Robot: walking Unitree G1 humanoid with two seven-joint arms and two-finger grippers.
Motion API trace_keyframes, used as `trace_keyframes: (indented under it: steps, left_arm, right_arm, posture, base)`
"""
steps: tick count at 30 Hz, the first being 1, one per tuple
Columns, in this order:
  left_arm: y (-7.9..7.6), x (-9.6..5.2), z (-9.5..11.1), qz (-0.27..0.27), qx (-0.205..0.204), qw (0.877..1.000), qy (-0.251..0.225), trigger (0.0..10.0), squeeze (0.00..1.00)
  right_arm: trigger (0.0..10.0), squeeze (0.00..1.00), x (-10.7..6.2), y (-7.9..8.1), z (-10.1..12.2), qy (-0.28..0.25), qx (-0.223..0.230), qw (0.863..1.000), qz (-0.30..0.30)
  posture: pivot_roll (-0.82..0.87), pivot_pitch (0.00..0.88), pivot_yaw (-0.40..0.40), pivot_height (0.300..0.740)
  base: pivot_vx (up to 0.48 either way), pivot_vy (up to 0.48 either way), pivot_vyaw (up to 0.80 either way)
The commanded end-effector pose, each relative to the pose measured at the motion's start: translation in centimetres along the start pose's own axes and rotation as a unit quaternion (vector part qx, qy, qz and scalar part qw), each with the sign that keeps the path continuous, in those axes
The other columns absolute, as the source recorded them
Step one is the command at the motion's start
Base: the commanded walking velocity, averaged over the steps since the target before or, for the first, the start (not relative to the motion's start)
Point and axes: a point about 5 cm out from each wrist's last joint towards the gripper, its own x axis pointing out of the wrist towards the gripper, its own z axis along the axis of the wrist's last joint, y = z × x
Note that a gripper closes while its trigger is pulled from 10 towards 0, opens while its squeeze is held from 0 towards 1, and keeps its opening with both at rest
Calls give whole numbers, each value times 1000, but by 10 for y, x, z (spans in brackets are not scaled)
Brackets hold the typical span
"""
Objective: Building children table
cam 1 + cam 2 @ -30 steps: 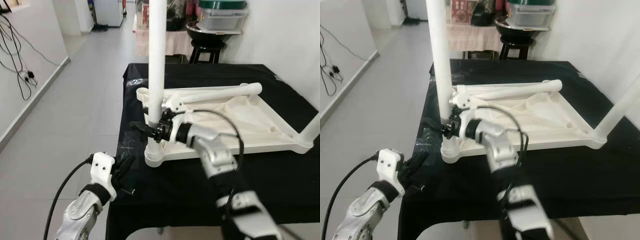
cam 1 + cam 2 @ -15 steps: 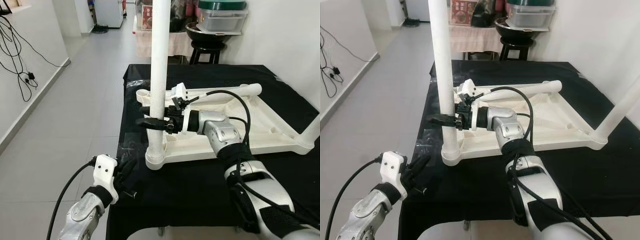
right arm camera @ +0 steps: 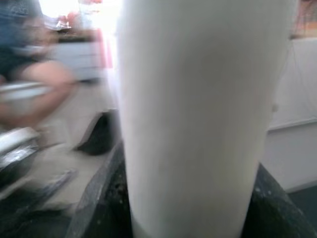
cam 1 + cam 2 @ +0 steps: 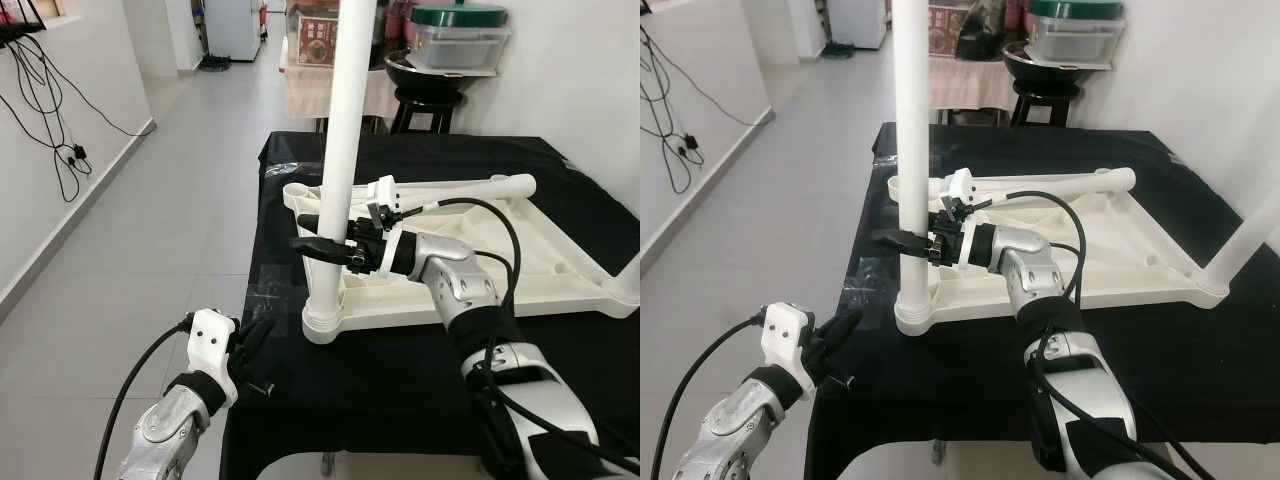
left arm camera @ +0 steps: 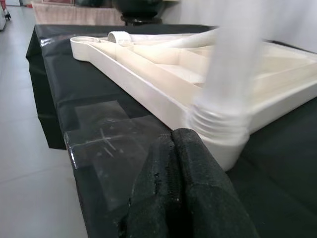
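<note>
Right gripper (image 4: 322,247) pinched the upright white plastic table leg (image 4: 338,150), seated in the near-left corner socket of the upturned white plastic tabletop (image 4: 480,300) on the black-draped table (image 4: 400,370). Left gripper (image 4: 252,340) hovered by the table edge, fingers pressed together.

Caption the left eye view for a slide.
Right gripper clasps the upright white leg on the upturned tabletop.

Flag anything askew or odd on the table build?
One thing: a loose white table leg lies flat across the upturned tabletop instead of standing in a socket. The upright leg, which the right gripper clamps, stands straight in its corner socket. The left gripper idles at the table edge.
</note>
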Motion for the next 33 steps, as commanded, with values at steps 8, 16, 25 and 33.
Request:
trace_keyframes:
  steps: [8, 16, 25, 33]
  left_arm:
    - [1, -2, 2, -2, -2, 1000, -1, 10000, 0]
    - [0, 0, 2, -3, -5, 1000, -2, 10000, 0]
    - [-1, 3, 1, 1, -7, 1000, -4, 10000, 0]
    - [-1, 4, 1, 1, -7, 1000, -3, 10000, 0]
  right_arm:
    - [0, 0, -20, 40, -70, 133, -29, 962, -236]
    - [10000, 0, -5, 37, -65, 131, -21, 963, -235]
    - [10000, 1000, 12, 30, -5, 31, -25, 999, 11]
    - [10000, 0, 2, 8, 23, 55, -71, 983, 160]
  posture:
    - [35, 0, -46, 740]
    - [48, 0, -60, 740]
    - [56, 0, -68, 740]
    - [73, 0, -78, 740]
  base:
    - [0, 0, 0]
    - [0, 0, 0]
    - [0, 0, 0]
    - [0, 0, 0]
